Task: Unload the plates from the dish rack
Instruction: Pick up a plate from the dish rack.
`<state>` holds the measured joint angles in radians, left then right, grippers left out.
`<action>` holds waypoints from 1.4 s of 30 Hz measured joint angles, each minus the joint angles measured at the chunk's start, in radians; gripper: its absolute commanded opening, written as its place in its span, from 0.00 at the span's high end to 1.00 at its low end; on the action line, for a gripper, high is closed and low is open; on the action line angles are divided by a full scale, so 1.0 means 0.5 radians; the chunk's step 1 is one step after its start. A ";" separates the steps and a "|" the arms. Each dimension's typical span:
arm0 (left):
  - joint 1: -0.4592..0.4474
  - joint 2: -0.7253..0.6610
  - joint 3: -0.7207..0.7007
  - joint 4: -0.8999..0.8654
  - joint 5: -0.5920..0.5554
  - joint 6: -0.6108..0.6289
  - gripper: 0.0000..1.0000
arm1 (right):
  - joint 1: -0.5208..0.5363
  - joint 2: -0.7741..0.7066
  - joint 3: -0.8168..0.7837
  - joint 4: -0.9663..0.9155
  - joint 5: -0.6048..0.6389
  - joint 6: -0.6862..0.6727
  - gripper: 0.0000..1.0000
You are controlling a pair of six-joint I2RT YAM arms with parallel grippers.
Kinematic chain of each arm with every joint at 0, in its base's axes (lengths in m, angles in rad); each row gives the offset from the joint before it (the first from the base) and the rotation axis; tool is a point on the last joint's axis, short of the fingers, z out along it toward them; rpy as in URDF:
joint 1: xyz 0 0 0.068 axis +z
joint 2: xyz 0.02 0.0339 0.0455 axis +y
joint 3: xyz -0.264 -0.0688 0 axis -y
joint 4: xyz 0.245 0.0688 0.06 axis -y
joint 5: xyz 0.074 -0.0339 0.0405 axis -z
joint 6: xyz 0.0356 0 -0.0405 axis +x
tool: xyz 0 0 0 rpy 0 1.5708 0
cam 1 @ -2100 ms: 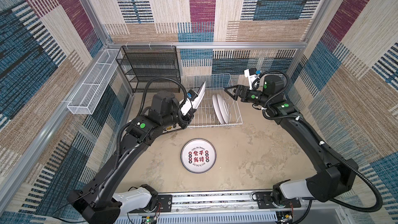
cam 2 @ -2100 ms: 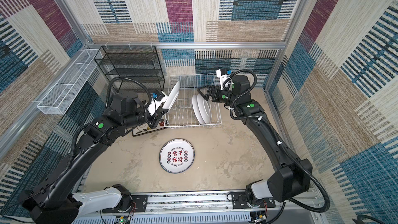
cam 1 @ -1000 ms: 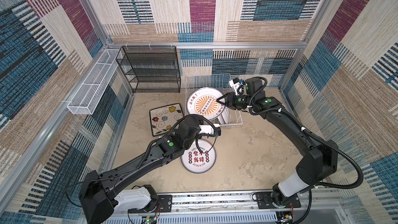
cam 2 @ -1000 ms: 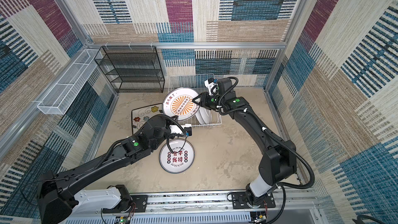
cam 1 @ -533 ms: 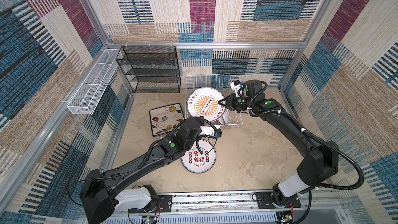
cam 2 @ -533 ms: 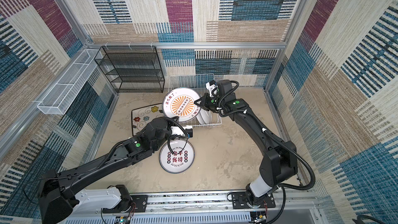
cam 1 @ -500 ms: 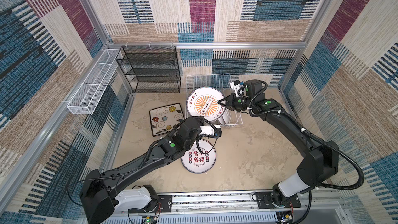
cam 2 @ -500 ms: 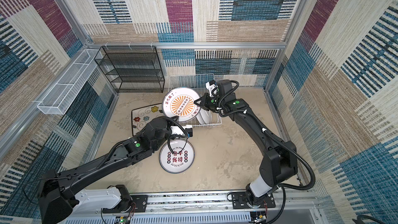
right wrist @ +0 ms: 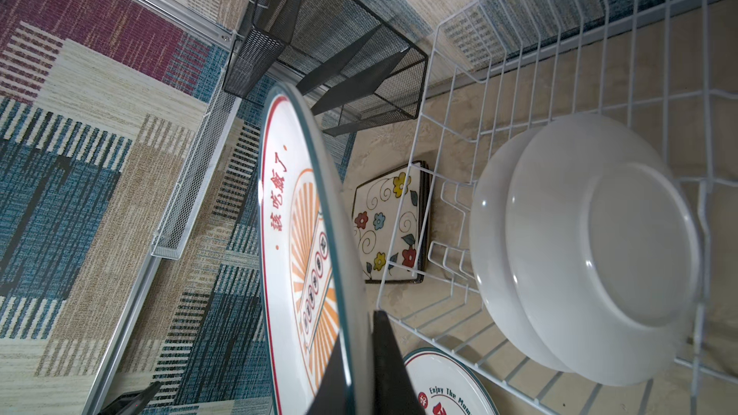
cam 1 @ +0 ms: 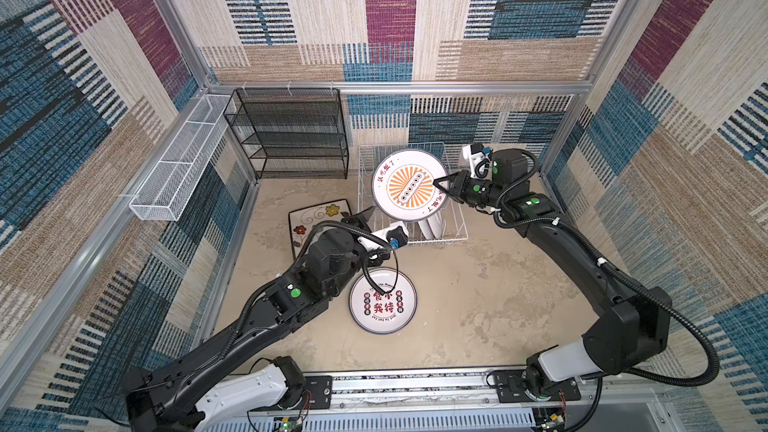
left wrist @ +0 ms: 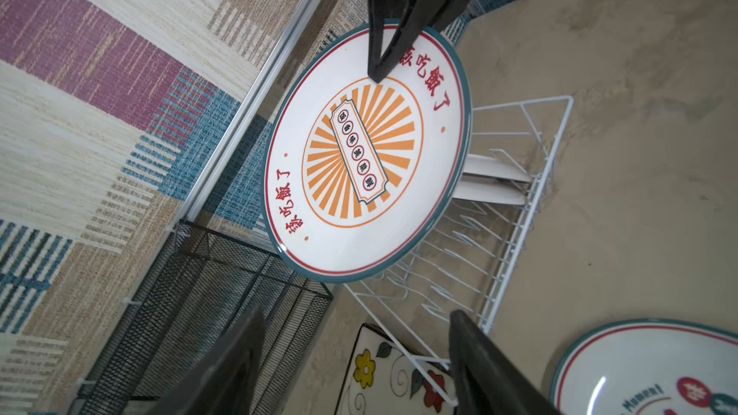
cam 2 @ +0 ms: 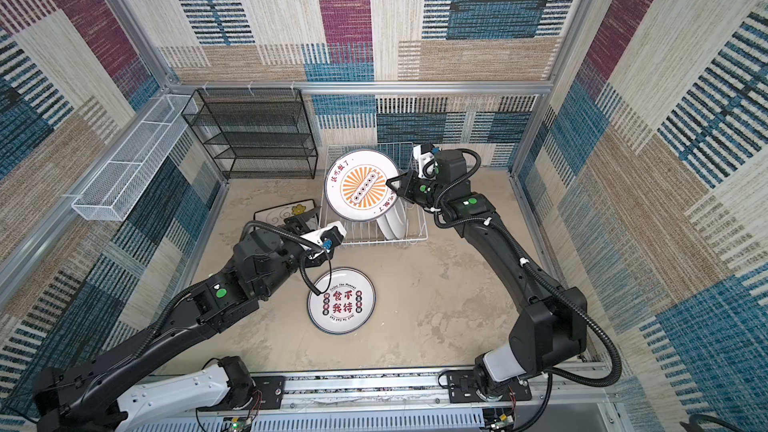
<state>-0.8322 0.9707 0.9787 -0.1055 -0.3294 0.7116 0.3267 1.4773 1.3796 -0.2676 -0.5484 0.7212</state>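
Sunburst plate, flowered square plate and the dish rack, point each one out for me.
sunburst plate (cam 1: 409, 189): in a top view, on its orange centre.
flowered square plate (right wrist: 381, 229): right wrist view, on its cream face.
dish rack (cam 2: 361, 232): in a top view, on its bare base wires.

walls: woven patchwork (blue, maroon, beige) | floor: mottled tan | black mesh shelf at back wall

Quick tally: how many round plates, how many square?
Round plates: 4. The right gripper holds the sunburst plate, 2 racked plates stand in the dish rack, 1 lettered plate lies on the table.
Square plates: at least 1, the floral plate; edges beneath hint at more.
Total: at least 5.
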 measured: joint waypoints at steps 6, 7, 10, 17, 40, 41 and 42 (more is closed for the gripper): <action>0.447 -0.087 0.127 -0.060 0.361 -0.824 0.18 | -0.013 -0.019 -0.047 0.060 0.018 0.002 1.00; 0.543 -0.069 0.159 -0.071 0.451 -0.996 0.18 | -0.014 -0.020 -0.057 0.071 0.018 0.003 1.00; 0.734 0.040 0.262 -0.100 0.702 -1.414 0.18 | -0.014 -0.021 -0.078 0.081 0.015 0.006 1.00; 0.996 0.406 0.423 -0.133 1.267 -2.255 0.21 | -0.014 -0.021 -0.087 0.121 -0.014 0.005 1.00; 1.058 1.017 0.526 0.043 2.004 -3.190 0.62 | -0.014 0.097 -0.101 0.181 -0.246 -0.012 1.00; 1.058 1.025 0.529 0.052 2.018 -3.191 0.65 | -0.014 0.103 -0.101 0.181 -0.257 -0.017 1.00; 1.058 1.032 0.535 0.059 2.026 -3.198 0.68 | -0.014 0.110 -0.098 0.179 -0.266 -0.017 1.00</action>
<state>-0.3031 1.4864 1.2461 -0.0761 0.6834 -0.8871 0.3195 1.5322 1.3304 -0.1783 -0.6815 0.7128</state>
